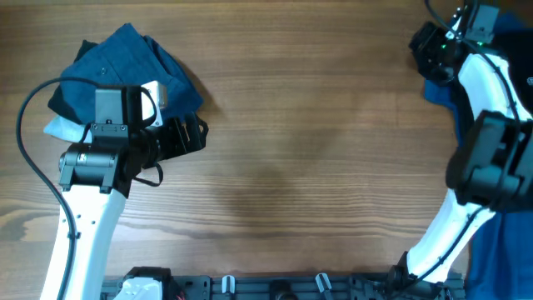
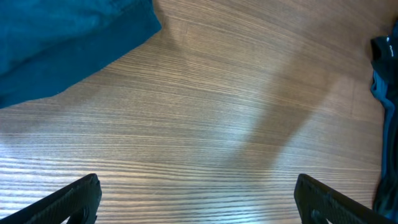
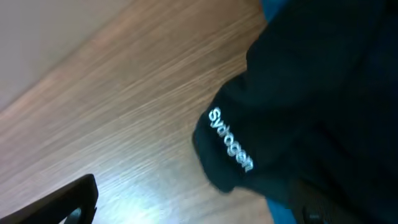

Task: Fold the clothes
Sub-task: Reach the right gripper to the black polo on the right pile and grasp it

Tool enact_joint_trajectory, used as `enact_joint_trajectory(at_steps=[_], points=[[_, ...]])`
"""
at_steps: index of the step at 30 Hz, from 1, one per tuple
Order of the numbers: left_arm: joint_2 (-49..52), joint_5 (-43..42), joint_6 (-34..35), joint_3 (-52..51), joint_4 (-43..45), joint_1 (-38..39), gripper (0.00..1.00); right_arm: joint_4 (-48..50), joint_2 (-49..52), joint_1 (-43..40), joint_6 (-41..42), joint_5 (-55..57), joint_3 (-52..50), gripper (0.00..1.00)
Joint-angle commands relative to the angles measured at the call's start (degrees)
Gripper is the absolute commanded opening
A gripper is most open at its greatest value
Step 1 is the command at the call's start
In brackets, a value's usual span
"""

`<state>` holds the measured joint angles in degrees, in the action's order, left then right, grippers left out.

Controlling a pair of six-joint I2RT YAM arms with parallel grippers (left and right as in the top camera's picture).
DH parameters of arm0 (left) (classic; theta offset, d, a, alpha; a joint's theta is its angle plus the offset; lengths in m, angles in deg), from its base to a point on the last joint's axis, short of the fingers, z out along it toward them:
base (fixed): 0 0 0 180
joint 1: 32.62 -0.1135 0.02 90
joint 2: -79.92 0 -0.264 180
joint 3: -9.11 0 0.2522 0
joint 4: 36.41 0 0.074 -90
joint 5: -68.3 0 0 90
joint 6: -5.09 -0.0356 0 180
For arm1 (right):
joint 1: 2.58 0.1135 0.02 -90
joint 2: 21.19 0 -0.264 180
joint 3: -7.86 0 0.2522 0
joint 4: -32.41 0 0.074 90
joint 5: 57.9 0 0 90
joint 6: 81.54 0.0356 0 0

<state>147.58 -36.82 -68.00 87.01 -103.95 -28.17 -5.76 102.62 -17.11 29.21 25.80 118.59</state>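
A black shirt (image 3: 311,81) with a small white logo (image 3: 230,140) fills the right side of the right wrist view, lying on the wood table with blue cloth under its edge. My right gripper (image 3: 193,208) is open at the shirt's edge, its right finger above the black fabric. In the overhead view this gripper (image 1: 429,50) is at the far right, over blue cloth (image 1: 436,90). A folded blue shirt (image 1: 125,71) lies at the far left and shows in the left wrist view (image 2: 62,43). My left gripper (image 1: 187,137) is open and empty just right of it, over bare wood (image 2: 196,205).
More blue cloth (image 1: 500,250) hangs at the table's right edge near the right arm's base. Dark and blue fabric (image 2: 385,74) shows at the right edge of the left wrist view. A rail with clips (image 1: 275,285) runs along the front edge.
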Motion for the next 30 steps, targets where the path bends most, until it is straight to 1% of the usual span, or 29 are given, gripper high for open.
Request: enact_joint_trajectory(at_steps=[1,4,6,9,10,11,12,13,14,15,16,19,23,24,26,27,30], points=[[0.1,-1.1,0.3,1.1,0.2,0.3,1.0,4.4,4.2,0.0,0.7,1.4,0.9,0.99],[0.1,-1.1,0.3,1.1,0.1,0.3,1.0,6.9,6.7,0.0,1.4,2.4,0.9,0.99],[0.1,-1.6,0.3,1.1,-0.1,0.3,1.0,7.1,8.3,0.0,3.3,3.9,0.9,0.98],[0.1,-3.1,0.3,1.1,-1.0,0.3,1.0,7.7,11.0,-0.2,6.2,5.0,0.9,0.94],[0.1,-3.1,0.3,1.1,-1.0,0.3,1.0,7.8,11.7,-0.2,6.9,5.0,0.9,0.9],[0.1,-3.1,0.3,1.1,-1.0,0.3,1.0,7.8,12.0,-0.2,7.4,5.1,0.9,0.81],[0.1,-3.1,0.3,1.1,-1.1,0.3,1.0,7.8,12.2,-0.4,8.5,5.0,0.9,0.69],[0.1,-3.1,0.3,1.1,-1.2,0.3,1.0,7.7,12.2,-0.7,9.5,4.3,0.9,0.54],[0.1,-3.1,0.3,1.1,-1.3,0.3,1.0,7.7,12.0,-0.9,9.3,3.4,0.9,0.29],[0.1,-3.1,0.3,1.1,-1.4,0.3,1.0,7.3,11.4,-1.5,9.2,1.7,0.9,0.1],[0.1,-3.1,0.3,1.1,-1.4,0.3,1.0,6.9,10.9,-2.0,9.2,0.6,0.9,0.04],[0.1,-3.1,0.3,1.1,-1.4,0.3,1.0,3.4,6.0,-4.2,8.1,-4.7,0.9,0.04],[0.1,-3.1,0.3,1.1,-0.9,0.3,1.0,-3.5,-6.0,-5.0,0.9,-11.0,0.9,0.04],[0.1,-3.1,0.3,1.1,-0.6,0.3,1.0,-5.2,-9.9,-4.7,-1.8,-12.3,0.9,0.04],[0.1,-3.1,0.3,1.1,-0.5,0.3,1.0,-7.8,-16.7,-3.6,-4.2,-13.1,0.9,0.04],[0.1,-3.1,0.3,1.1,-0.5,0.3,1.0,-8.9,-20.0,-2.5,-4.3,-13.1,0.9,0.04],[0.1,-3.1,0.3,1.1,-0.5,0.3,1.0,-12.9,-25.6,1.6,-4.3,-14.3,0.9,0.04]])
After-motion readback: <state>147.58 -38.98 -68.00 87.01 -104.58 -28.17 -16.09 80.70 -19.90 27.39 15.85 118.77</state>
